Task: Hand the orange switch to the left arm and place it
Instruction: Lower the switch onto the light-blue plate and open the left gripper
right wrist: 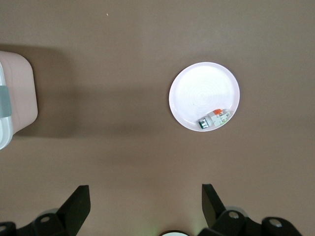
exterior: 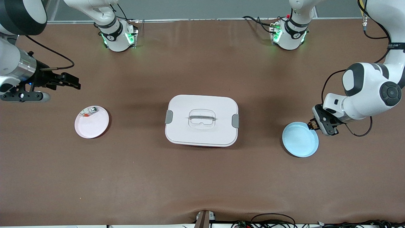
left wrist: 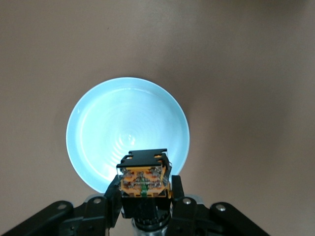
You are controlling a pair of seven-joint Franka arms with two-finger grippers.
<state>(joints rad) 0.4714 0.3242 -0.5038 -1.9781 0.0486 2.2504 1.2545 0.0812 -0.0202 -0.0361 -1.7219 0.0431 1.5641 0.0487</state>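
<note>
The orange switch [exterior: 312, 124] [left wrist: 144, 177], a small black block with an orange face, sits between the fingers of my left gripper [exterior: 314, 125] [left wrist: 145, 192], which is shut on it. That gripper hangs over the rim of a light blue plate [exterior: 300, 140] [left wrist: 113, 128] at the left arm's end of the table. My right gripper [exterior: 74, 83] [right wrist: 146, 196] is open and holds nothing, up over the table beside a pale pink plate [exterior: 94, 126] [right wrist: 199, 91]. The white box [exterior: 202, 133] [right wrist: 15, 96] with grey latches stands mid-table between the two plates.
A silver-and-green part with a red bit [exterior: 90, 111] [right wrist: 215, 118] lies on the pink plate's rim. Both arm bases [exterior: 118, 36] [exterior: 288, 34] stand along the table's edge farthest from the front camera. Cables [exterior: 272, 220] lie along the nearest edge.
</note>
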